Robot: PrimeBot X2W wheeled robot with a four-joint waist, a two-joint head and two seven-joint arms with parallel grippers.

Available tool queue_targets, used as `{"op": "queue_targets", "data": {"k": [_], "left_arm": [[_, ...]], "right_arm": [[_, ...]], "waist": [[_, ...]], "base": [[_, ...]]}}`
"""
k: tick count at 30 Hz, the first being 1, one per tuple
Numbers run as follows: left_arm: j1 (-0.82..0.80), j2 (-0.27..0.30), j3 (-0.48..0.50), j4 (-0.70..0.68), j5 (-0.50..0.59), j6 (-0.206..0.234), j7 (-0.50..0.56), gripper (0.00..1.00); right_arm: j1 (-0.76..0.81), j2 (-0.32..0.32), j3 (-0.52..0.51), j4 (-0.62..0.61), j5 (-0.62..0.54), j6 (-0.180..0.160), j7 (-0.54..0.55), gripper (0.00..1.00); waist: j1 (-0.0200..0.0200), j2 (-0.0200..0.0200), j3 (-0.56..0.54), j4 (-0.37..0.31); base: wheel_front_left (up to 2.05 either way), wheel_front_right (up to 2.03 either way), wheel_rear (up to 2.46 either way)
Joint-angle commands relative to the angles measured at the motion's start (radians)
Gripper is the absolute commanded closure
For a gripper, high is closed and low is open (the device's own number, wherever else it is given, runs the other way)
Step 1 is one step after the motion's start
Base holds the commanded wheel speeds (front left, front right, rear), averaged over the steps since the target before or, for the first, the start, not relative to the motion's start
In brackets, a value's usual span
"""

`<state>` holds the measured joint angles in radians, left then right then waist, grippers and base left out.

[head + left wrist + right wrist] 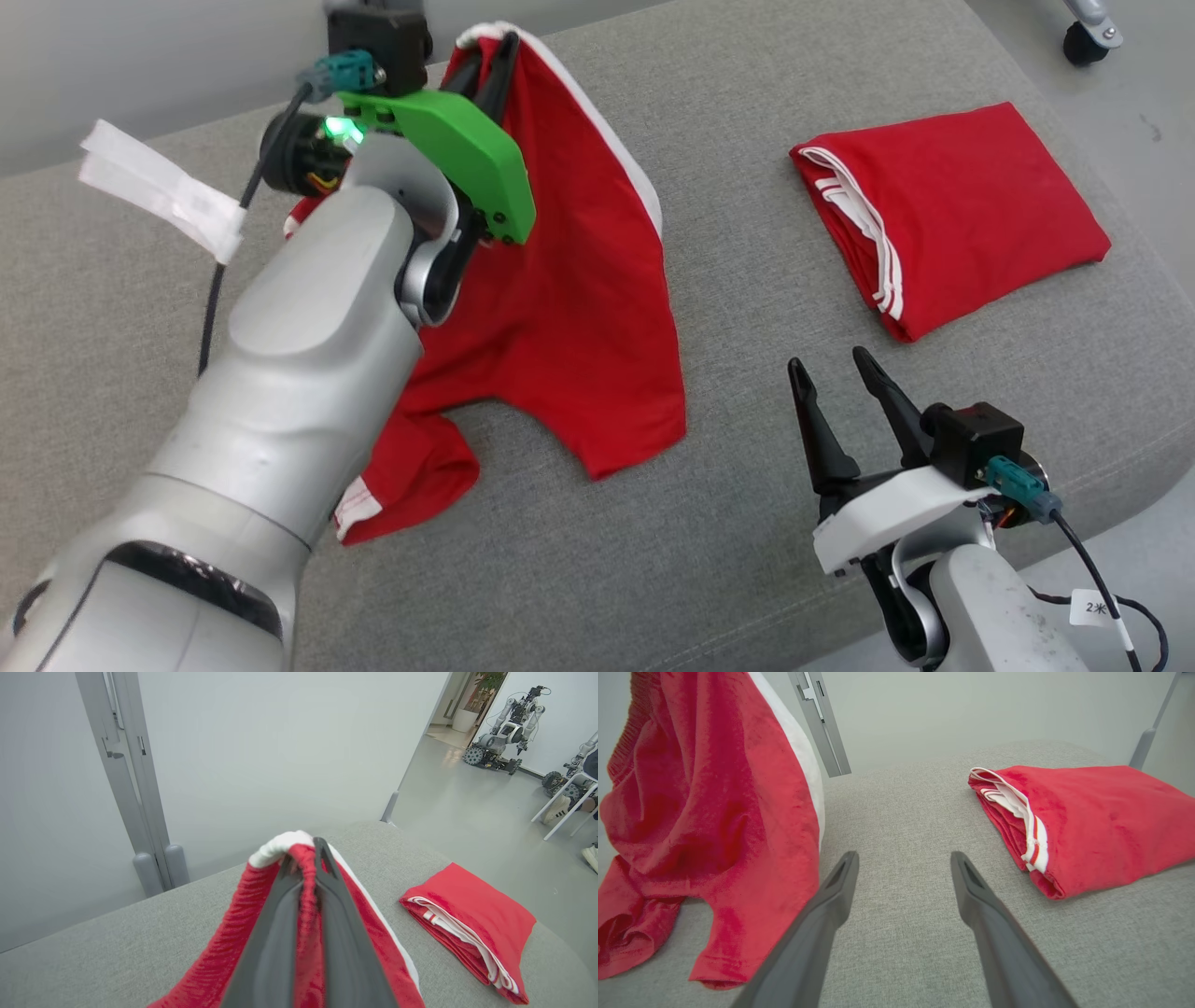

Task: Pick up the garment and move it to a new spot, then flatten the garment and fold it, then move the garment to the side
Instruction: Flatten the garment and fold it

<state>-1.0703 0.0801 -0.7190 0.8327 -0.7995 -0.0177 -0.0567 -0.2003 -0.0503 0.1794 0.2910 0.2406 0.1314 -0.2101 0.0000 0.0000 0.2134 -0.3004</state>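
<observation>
My left pincer (495, 51) is clenched on the garment (569, 308), pinching a bunched ridge of red cloth right by its white trim. In the left wrist view the two dark fingers (275, 952) lie nearly together, with a thin roll of fabric squeezed between them and a white edge curling over their tips. The garment is at the left half of the grey fabric surface (728, 140), held up at its top corner. From there it hangs down in a broad red sheet with a white band along its right edge. Its lower part rests on the surface: one flap lies flat toward the middle, and a crumpled shorts leg with a white hem lies near my left forearm. My right pincer (829, 364) is released, its fingers spread wide and holding nothing. It hovers low at the right front of the surface, well apart from the hanging garment. In the right wrist view bare grey fabric shows between those two fingers, with the hanging cloth off to their left. A second red piece (971, 205), folded into a neat rectangle with white striped edging along its left side, lies flat on the right part of the surface, beyond the right pincer and not touching it. Past the surface's far edge the left wrist view shows a pale wall and another wheeled robot (507, 728) across the floor.
</observation>
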Motion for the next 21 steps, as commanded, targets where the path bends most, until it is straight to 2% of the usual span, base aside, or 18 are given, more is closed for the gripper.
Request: {"op": "queue_targets", "data": {"k": [1, 6, 9, 12, 14, 17, 21], "left_arm": [[-0.049, 0.019, 0.005, -0.013, 0.019, -0.012, -0.036, 1.00], [-0.106, 0.007, 0.013, -0.071, 0.004, -0.075, -0.104, 1.00], [-0.071, 0.005, -0.032, -0.127, -0.026, -0.104, -0.065, 1.00], [0.000, 0.033, -0.118, -0.200, -0.055, -0.111, -0.002, 1.00], [0.059, 0.069, -0.198, -0.290, -0.093, -0.113, 0.041, 1.00], [0.158, 0.162, -0.293, -0.408, -0.154, -0.112, 0.081, 1.00], [0.260, 0.274, -0.376, -0.495, -0.176, -0.113, 0.103, 1.00]], "right_arm": [[-0.010, 0.000, 0.001, 0.005, 0.001, -0.002, 0.000, 0.00], [0.006, 0.000, -0.008, 0.005, -0.004, -0.002, 0.002, 0.00], [0.015, -0.001, -0.026, -0.004, -0.009, -0.002, 0.005, 0.00], [0.020, -0.001, -0.032, -0.016, -0.015, -0.002, 0.010, 0.00], [0.023, -0.003, -0.036, -0.022, -0.017, -0.002, 0.015, 0.00], [0.027, -0.003, -0.043, -0.035, -0.026, -0.002, 0.022, 0.00], [0.028, -0.007, -0.046, -0.046, -0.028, -0.002, 0.034, 0.00]], "waist": [[0.0000, 0.0000, -0.007, 0.000], [0.0000, 0.0000, -0.021, 0.007], [0.0000, 0.0000, -0.020, 0.031], [0.0000, 0.0000, -0.015, 0.060], [0.0000, 0.0000, -0.012, 0.084], [0.0000, 0.0000, -0.007, 0.128], [0.0000, 0.0000, -0.008, 0.181]], "base": [[0.00, 0.00, 0.00], [0.00, 0.00, 0.00], [0.00, 0.00, 0.00], [0.00, 0.00, 0.00], [0.00, 0.00, 0.00], [0.00, 0.00, 0.00], [0.00, 0.00, 0.00]]}}
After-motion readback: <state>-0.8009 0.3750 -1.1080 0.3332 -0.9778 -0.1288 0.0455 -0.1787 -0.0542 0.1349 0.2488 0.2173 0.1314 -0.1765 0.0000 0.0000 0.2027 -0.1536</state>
